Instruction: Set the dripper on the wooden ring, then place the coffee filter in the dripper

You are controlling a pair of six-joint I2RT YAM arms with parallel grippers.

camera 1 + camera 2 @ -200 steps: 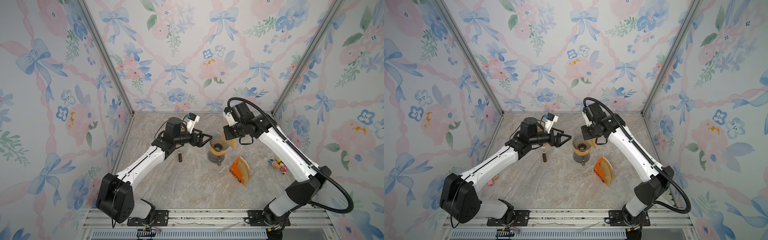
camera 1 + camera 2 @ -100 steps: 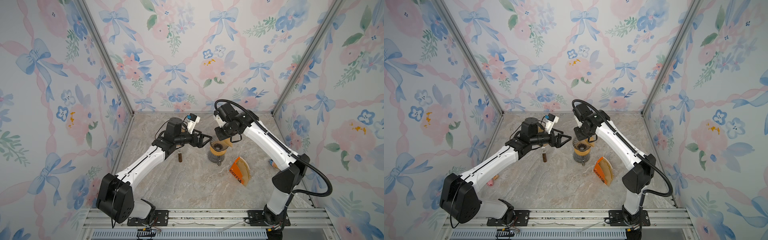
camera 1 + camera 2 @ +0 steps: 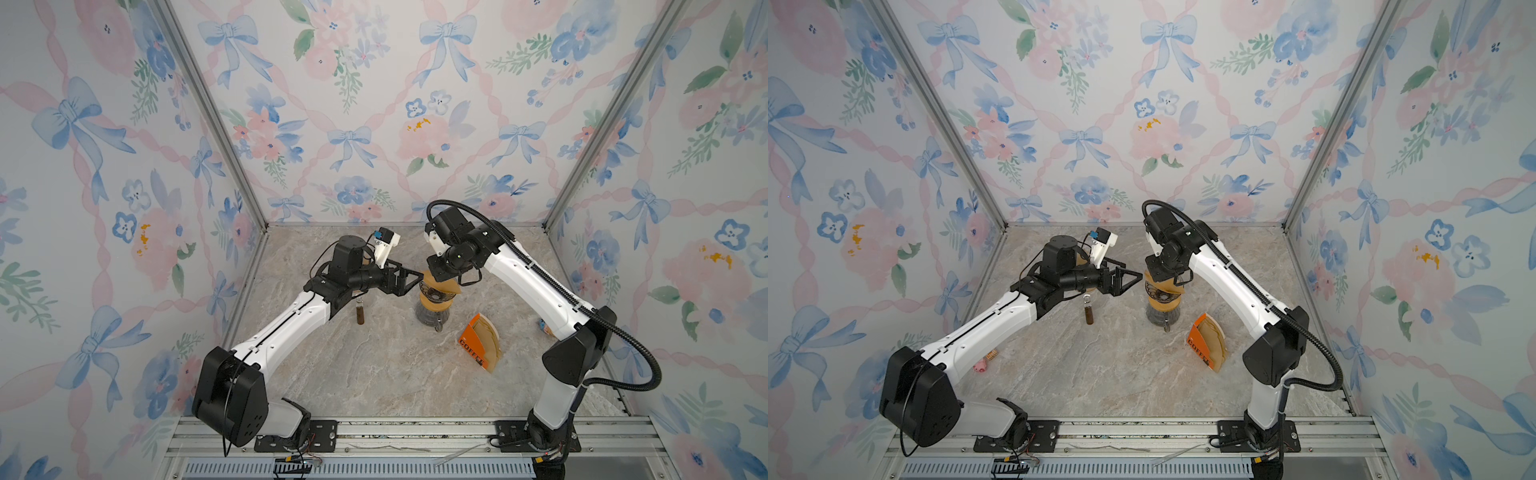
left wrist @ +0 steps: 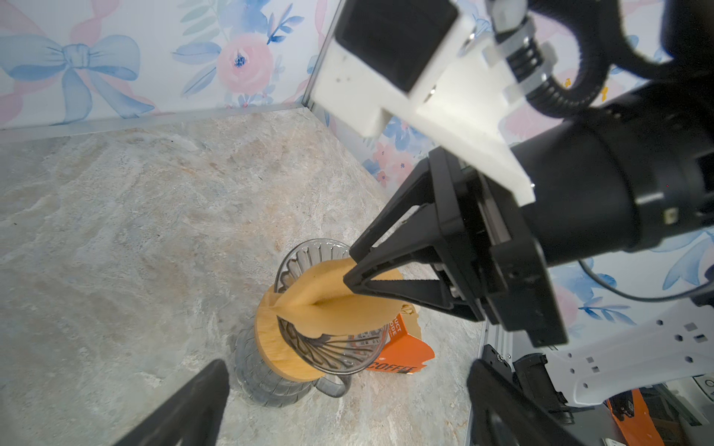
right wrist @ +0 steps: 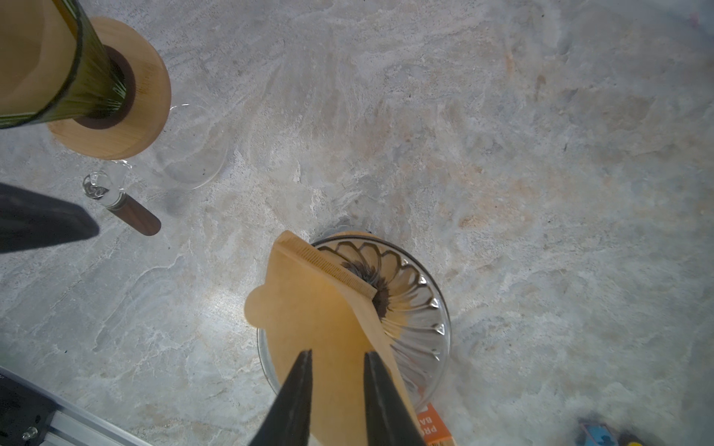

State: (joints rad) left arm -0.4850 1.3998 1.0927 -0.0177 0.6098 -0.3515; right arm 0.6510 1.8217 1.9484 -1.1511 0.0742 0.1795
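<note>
Right pincer (image 5: pixel 337 352) slightly parted, tips at coffee filter (image 5: pixel 309 309) lying in dripper (image 5: pixel 423 309)

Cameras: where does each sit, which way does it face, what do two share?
Top views: high at the front, looking down over the marble tabletop; left arm and right arm show.
Left wrist: beside the clear ribbed glass dripper, facing it; own black fingers and right gripper show.
Right wrist: above the dripper, looking down; own fingers show.
Both wrist views share the folded brown paper filter in the dripper.
</note>
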